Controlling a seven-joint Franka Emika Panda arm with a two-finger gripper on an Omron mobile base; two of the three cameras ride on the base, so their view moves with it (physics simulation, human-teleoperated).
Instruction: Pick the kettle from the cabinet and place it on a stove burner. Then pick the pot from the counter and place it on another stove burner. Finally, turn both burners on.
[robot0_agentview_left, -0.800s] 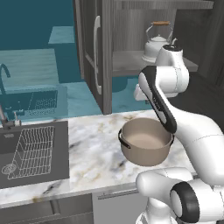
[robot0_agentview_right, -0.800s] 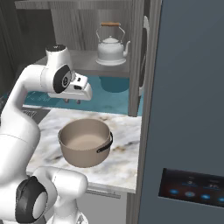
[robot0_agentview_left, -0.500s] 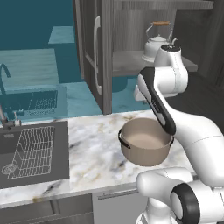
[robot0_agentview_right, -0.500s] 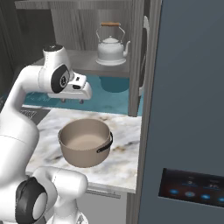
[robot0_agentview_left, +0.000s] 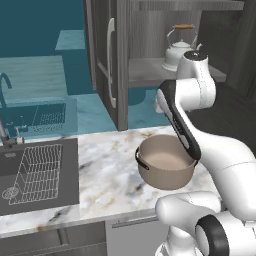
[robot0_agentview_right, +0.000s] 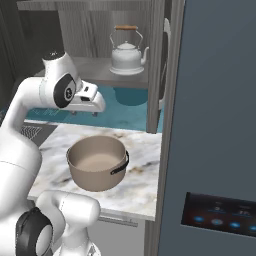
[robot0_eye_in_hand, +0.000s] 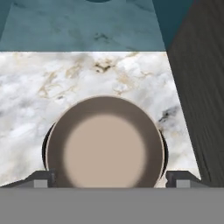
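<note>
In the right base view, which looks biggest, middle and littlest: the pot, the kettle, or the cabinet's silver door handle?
1. The pot looks biggest.
2. The kettle comes next, though it sits farther from the camera, so it may look smaller than it is.
3. The silver door handle: just a thin sliver shows behind the door edge.

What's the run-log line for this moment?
tool: open, empty, above tan round pot | pot: on marble counter | silvery kettle: on cabinet shelf

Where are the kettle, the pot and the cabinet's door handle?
kettle (robot0_agentview_right: 128, 56), right base view, on its rounded body.
pot (robot0_agentview_left: 166, 160), left base view, on its pale inside.
door handle (robot0_agentview_left: 110, 62), left base view, mid-bar.
</note>
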